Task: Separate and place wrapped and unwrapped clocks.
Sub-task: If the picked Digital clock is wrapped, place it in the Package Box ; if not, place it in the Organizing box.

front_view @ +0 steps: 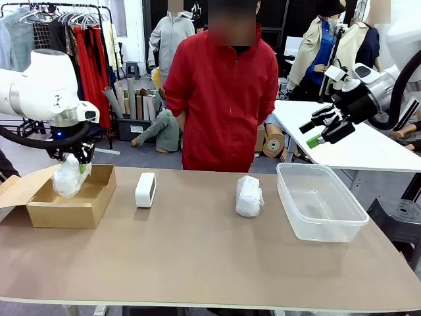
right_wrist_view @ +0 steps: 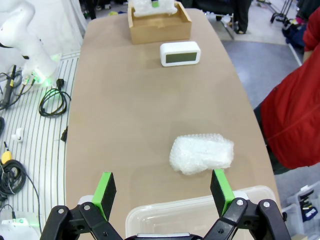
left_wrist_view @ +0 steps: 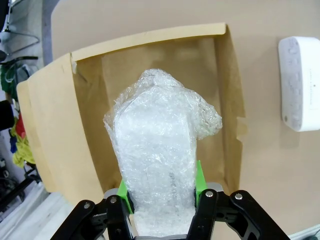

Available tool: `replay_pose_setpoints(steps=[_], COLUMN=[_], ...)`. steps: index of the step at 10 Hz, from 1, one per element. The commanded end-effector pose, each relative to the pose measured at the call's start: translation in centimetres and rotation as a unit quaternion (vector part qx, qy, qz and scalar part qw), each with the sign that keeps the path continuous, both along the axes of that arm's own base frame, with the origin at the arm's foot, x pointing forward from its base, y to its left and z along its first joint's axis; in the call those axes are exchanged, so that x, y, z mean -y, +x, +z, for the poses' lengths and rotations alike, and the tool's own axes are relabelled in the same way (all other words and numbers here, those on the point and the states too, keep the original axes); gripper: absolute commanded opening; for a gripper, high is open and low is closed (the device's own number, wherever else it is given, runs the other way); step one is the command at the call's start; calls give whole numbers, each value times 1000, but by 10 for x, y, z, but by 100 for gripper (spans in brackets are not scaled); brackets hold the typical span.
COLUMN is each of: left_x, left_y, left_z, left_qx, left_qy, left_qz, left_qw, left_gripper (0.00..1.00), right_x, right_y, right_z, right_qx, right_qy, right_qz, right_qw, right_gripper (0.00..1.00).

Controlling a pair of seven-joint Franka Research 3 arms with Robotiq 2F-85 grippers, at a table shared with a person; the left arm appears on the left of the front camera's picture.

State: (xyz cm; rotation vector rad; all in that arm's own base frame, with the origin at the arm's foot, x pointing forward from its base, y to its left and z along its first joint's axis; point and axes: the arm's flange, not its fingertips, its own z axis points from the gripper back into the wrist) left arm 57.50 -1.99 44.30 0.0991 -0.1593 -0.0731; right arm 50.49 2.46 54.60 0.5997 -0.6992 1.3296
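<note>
My left gripper [front_view: 74, 166] is shut on a bubble-wrap bundle [front_view: 68, 176], holding it upright just above the open brown cardboard box [front_view: 59, 210] at the table's left. From the left wrist, the bundle [left_wrist_view: 157, 150] rises between the green pads [left_wrist_view: 200, 181] over the box floor [left_wrist_view: 100, 90]. A second wrapped bundle [front_view: 249, 195] lies mid-table, seen also from the right wrist [right_wrist_view: 202, 153]. The bare white clock [front_view: 145, 189] stands right of the box; its dark face [right_wrist_view: 180, 54] shows from the right wrist. My right gripper [front_view: 321, 131] hangs open, high above the tub.
A clear plastic tub [front_view: 320, 201] sits at the table's right with nothing in it. A person in a red jacket [front_view: 227, 99] stands at the far edge, hands out of sight. The box's flap [front_view: 16, 187] folds out to the left. Cables lie on a white slatted platform beside the table.
</note>
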Motion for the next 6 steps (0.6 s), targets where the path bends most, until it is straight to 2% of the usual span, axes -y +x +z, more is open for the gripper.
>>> replay_pose_setpoints(steps=[1,6], left_x=[-11,-25], left_y=[11,31], left_z=[-2,-31], left_qx=[-1,-16], left_qy=[-13,-53], left_qz=[-3,12], left_qw=[1000,998], left_gripper=[0,0], right_x=[-1,-1], right_y=[0,0], right_z=[1,1], right_qx=[2,2], right_qy=[1,1], right_qz=[1,1], right_qw=[1000,1000], right_gripper=[100,100])
